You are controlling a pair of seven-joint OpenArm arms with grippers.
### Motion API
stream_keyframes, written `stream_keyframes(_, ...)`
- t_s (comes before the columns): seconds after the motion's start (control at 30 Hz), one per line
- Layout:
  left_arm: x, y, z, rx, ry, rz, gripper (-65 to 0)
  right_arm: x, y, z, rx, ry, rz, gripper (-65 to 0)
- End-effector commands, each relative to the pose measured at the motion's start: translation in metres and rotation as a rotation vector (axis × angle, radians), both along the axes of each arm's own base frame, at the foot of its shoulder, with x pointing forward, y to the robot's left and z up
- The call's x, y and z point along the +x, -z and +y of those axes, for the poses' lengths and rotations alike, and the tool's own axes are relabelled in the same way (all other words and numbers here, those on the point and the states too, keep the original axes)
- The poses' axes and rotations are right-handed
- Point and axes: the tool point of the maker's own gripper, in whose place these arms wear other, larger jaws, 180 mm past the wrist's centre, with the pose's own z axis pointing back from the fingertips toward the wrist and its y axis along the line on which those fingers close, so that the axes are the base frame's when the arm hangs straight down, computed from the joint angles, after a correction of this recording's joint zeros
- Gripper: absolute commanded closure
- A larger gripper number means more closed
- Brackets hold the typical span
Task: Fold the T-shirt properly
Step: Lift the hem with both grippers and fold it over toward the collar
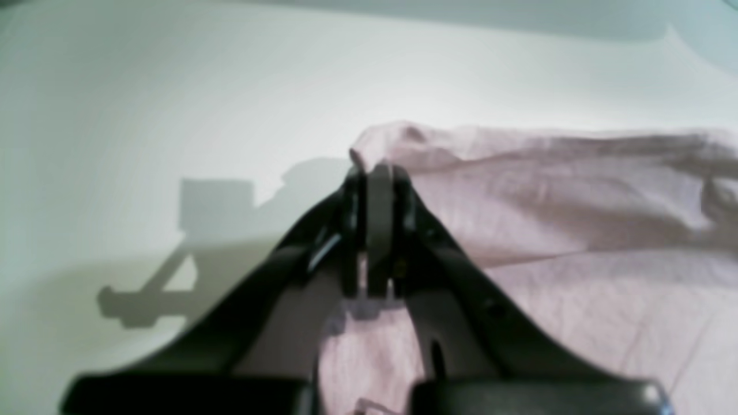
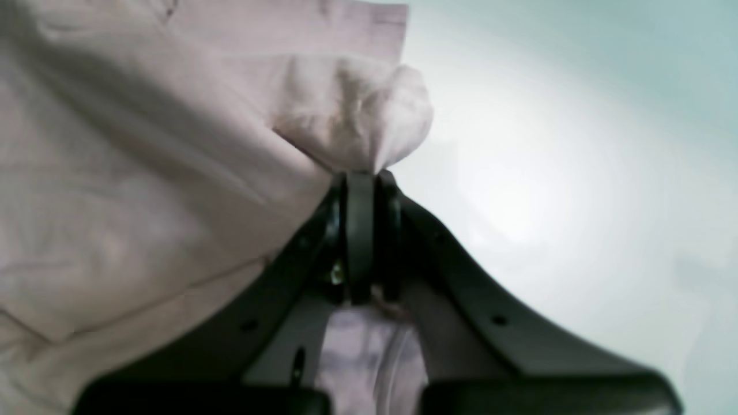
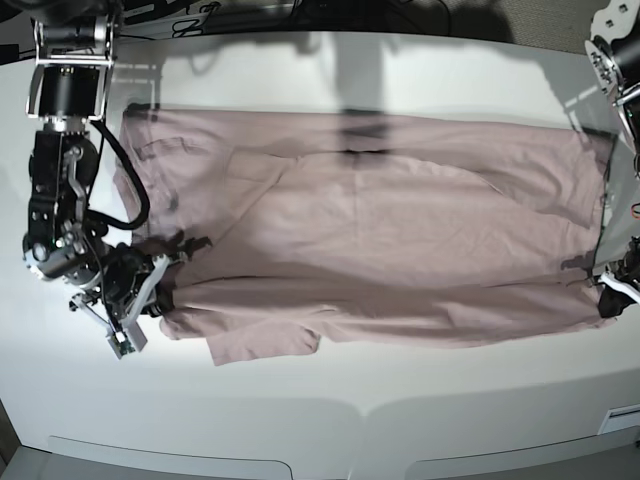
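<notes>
Shirt: I see the T-shirt spread sideways across the white table, filling most of the base view from 9 o'clock to 3 o'clock. It is a plain dusty pink and lies in more than one layer, with long creases running along its length.

Sleeve: one short sleeve sticks out from the near edge toward 7 o'clock and lies flat on the table.

Right gripper: my right gripper sits at the 9 o'clock end of the shirt. Through its wrist camera I see its fingers pressed together, with a bunched tuft of pink cloth pinched between them and puffing out just past the tips at 12 o'clock.

Left gripper: my left gripper is at the 3 o'clock end, half cut off by the frame edge. In its wrist camera the fingers are clamped tight on a small raised corner of the shirt, and cloth also shows below the clamp toward 6 o'clock.

Cloth by the left gripper: the fabric runs off to 3 o'clock in that wrist view, rumpled along its far edge.

Shadow: the left arm casts a hard grey shadow on the bare table at 9 o'clock of that view.
</notes>
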Motion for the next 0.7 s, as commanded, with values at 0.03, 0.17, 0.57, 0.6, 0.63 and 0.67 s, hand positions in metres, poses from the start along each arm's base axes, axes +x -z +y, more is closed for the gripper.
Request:
stream_keyframes(0.03,0.008,-0.024,0.009,0.011,-0.008,-0.07,0.0,0.004,-0.024,-0.006,0.0,0.007,-0.083,0.0)
stream_keyframes(0.17,0.002,-0.016,0.009,0.011,-0.009,-0.048,0.0,-0.007,-0.036,-0.014,0.037,0.037,-0.124,0.0)
stream_keyframes(0.57,-0.001,-0.021,0.015,-0.037,-0.017,-0.029,0.0,-0.029,-0.038,-0.02,0.037,0.047,-0.126,0.0)
stream_keyframes(0.6,-0.002,-0.023,0.018,-0.045,-0.019,-0.025,0.0,-0.029,-0.04,-0.02,0.035,0.045,-0.13,0.0)
stream_keyframes(0.63,-0.003,-0.025,0.021,-0.049,-0.022,-0.025,0.0,-0.028,-0.041,-0.019,0.032,0.043,-0.135,0.0)
stream_keyframes(0.67,-0.004,-0.027,0.024,-0.05,-0.024,-0.025,0.0,-0.029,-0.043,-0.019,0.028,0.04,-0.137,0.0)
